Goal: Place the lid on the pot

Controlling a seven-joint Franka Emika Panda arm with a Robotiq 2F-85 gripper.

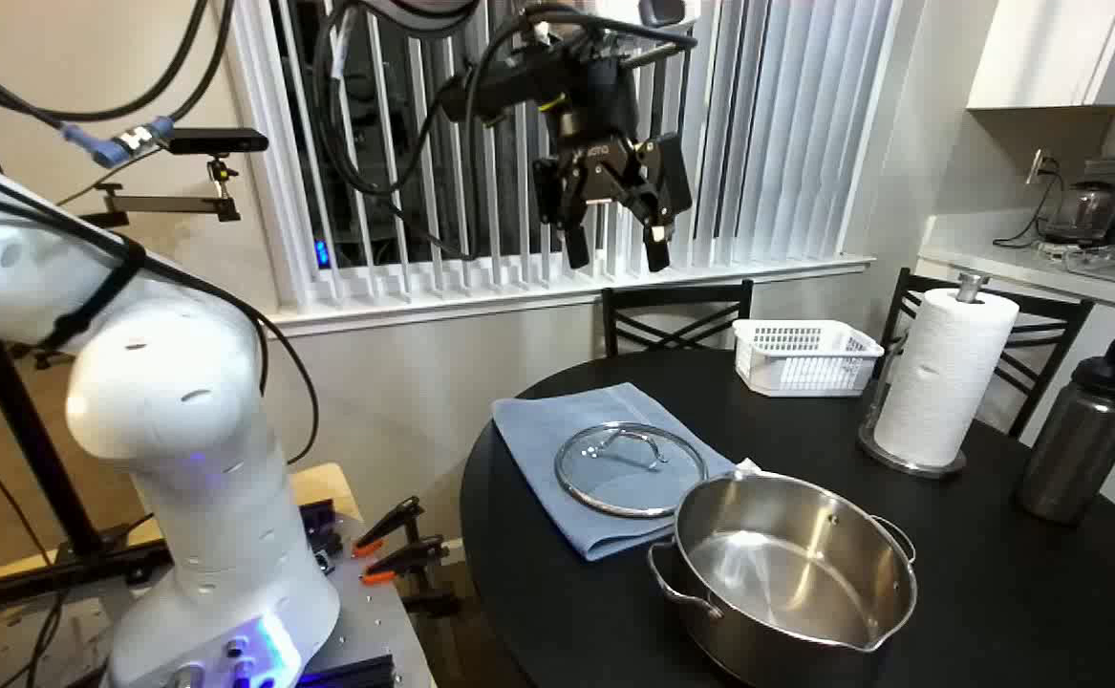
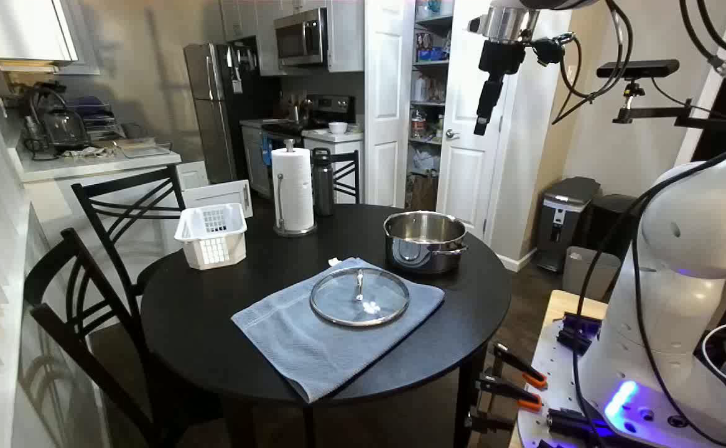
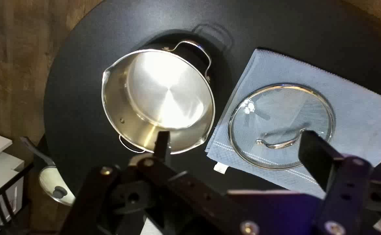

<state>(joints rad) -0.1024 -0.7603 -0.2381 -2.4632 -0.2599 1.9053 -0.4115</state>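
Black table (image 2: 191, 320), lid (image 2: 344, 302) beside pot (image 2: 422, 254)

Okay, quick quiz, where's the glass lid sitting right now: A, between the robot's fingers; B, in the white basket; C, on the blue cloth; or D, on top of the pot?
C: all three views show the glass lid lying on the blue cloth, while the pot stands uncovered beside it.
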